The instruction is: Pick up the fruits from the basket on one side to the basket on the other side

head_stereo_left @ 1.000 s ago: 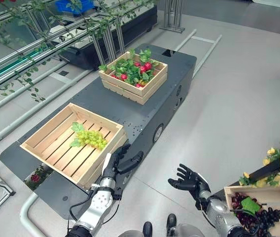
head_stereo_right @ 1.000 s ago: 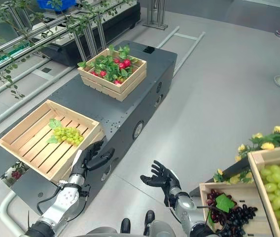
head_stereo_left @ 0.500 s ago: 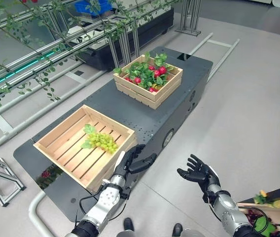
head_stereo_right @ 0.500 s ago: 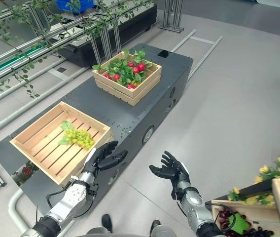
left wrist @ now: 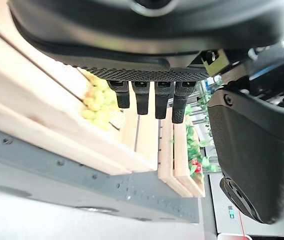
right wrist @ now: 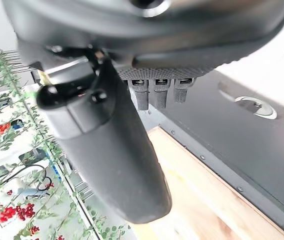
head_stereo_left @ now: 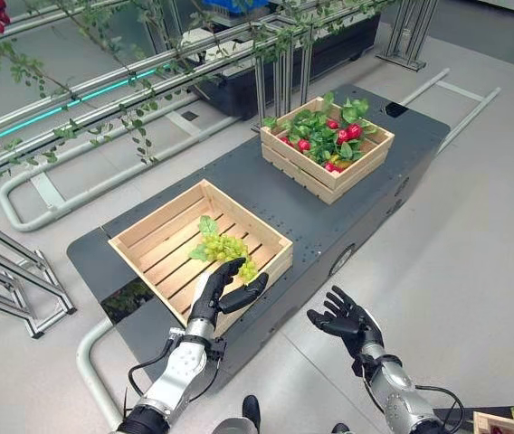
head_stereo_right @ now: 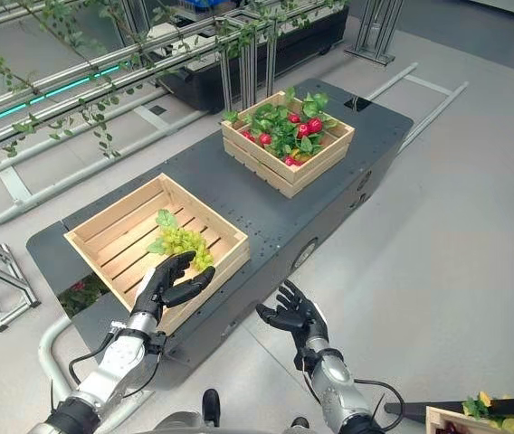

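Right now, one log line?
left hand: open, at near crate by green grapes | right hand: open, empty | far crate: red fruit

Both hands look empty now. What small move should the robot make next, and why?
Probably keep turning toward the near crate on the dark cart. The green grapes lie in the near wooden crate, and the left hand by its rim and the right hand over the floor are both open and empty.

Green grapes [head_stereo_left: 224,249], pale wooden crate [head_stereo_left: 153,237]
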You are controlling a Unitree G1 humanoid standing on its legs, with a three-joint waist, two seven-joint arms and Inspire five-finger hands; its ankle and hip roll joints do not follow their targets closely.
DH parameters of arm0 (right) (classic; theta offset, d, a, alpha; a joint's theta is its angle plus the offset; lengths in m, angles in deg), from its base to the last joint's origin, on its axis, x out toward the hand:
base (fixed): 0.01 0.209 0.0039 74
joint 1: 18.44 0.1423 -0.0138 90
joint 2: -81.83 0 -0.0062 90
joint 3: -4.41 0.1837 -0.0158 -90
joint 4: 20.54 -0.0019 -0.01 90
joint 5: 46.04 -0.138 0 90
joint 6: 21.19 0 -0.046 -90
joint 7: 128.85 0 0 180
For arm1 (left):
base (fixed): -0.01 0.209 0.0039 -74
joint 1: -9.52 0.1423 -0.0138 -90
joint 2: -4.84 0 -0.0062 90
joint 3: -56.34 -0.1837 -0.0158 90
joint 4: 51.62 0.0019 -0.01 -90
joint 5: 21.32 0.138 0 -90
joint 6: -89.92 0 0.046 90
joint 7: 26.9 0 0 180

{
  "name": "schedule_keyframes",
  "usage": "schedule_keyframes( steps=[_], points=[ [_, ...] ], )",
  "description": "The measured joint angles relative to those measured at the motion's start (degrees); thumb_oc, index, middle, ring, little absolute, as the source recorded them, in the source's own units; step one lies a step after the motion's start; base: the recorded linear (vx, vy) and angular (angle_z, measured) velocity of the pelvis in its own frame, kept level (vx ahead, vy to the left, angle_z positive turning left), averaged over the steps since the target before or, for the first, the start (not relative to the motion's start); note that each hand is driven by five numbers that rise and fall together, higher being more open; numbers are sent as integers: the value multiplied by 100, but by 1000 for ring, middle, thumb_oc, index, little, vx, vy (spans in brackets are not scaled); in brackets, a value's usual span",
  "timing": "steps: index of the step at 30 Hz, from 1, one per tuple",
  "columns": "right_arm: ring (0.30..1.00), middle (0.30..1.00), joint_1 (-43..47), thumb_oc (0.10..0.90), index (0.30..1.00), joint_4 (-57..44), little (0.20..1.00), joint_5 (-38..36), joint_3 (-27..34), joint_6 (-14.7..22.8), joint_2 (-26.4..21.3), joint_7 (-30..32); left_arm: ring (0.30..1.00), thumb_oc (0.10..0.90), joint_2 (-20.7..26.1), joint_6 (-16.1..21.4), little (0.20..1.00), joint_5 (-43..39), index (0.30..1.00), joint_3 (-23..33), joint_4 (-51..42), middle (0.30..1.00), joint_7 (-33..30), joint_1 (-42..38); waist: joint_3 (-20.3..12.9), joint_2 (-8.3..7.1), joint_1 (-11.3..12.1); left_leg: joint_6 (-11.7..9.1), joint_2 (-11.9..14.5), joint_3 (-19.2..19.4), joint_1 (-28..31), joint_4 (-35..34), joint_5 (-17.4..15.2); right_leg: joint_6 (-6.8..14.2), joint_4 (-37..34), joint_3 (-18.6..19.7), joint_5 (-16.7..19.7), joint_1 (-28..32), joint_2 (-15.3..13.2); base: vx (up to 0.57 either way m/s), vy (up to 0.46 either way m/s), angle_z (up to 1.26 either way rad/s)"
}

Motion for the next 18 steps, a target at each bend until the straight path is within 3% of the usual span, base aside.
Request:
schedule_keyframes(
  steps=[5, 7, 9, 10, 11, 12, 14, 16, 18],
  points=[
    [900, 900, -14, 800, 900, -2, 900, -170, 6, 14, 31, 17, 900, 800, 35, 18, 900, 331, 900, 0, -30, 900, -17, 39, -31, -61, -18, 78, -102, -27, -17, -36, -90, -101, 128, 4, -65, -42, -98, 171, 177, 4],
    [900, 900, -45, 800, 900, -5, 900, -166, 4, 13, 20, 46, 900, 800, 36, 36, 900, 478, 900, -6, -76, 900, -28, 39, -29, -45, -36, 146, -117, -145, -39, -38, -138, -79, 578, -3, -111, -212, -182, 123, 96, 9],
    [900, 900, -187, 800, 900, -209, 900, -162, 3, 13, -110, 133, 900, 800, 53, 182, 900, 665, 900, -84, -139, 900, -17, 18, 67, 142, -119, 310, -48, -377, 35, -9, -100, -124, 2337, 196, -281, -1054, -381, 117, -75, 29],
    [900, 900, -378, 800, 900, -349, 900, -160, -12, 13, -117, 133, 900, 800, 166, 287, 900, 729, 900, -154, -153, 900, -1, 17, 71, 91, -257, 351, -112, -594, 50, 4, -99, -214, 2940, 431, -398, -1349, -456, 74, -149, 58],
    [900, 900, -461, 800, 900, -397, 900, -160, -28, 13, -114, 133, 900, 800, 219, 307, 900, 762, 900, -168, -167, 900, 14, 17, 83, 71, -316, 369, -131, -664, 69, 4, -96, -258, 3011, 570, -433, -1433, -433, 65, -264, 68],
    [900, 900, -526, 800, 900, -405, 900, -161, -78, 13, -108, 133, 900, 800, 310, 353, 900, 764, 900, -174, -189, 900, 22, 12, 134, 47, -336, 365, -163, -762, 96, 5, -84, -277, 2914, 767, -443, -1572, -356, 7, -297, 53],
    [900, 900, -495, 800, 900, -409, 900, -168, -153, 30, -108, 132, 900, 800, 437, 366, 900, 757, 900, -192, -248, 900, -36, -134, 209, 16, -347, 373, -175, -910, -93, 10, -65, -174, 1496, 1227, -329, -1774, -44, -12, -287, 53],
    [900, 900, -358, 800, 900, -403, 900, -174, -153, 51, -108, 134, 900, 800, 439, 367, 900, 735, 900, -238, -236, 900, -74, -401, 367, -6, -369, 330, -211, -970, -273, 8, -11, 84, 639, 1543, -131, -1946, 28, 39, -348, 71],
    [900, 900, -234, 800, 900, -343, 900, -191, -154, 89, -85, 141, 900, 800, 394, 381, 900, 686, 900, -314, -209, 900, -61, -598, 495, 31, -424, 263, -288, -1325, -415, 16, 50, 70, 157, 2010, 53, -1925, 97, 228, -410, 123]
  ],
)
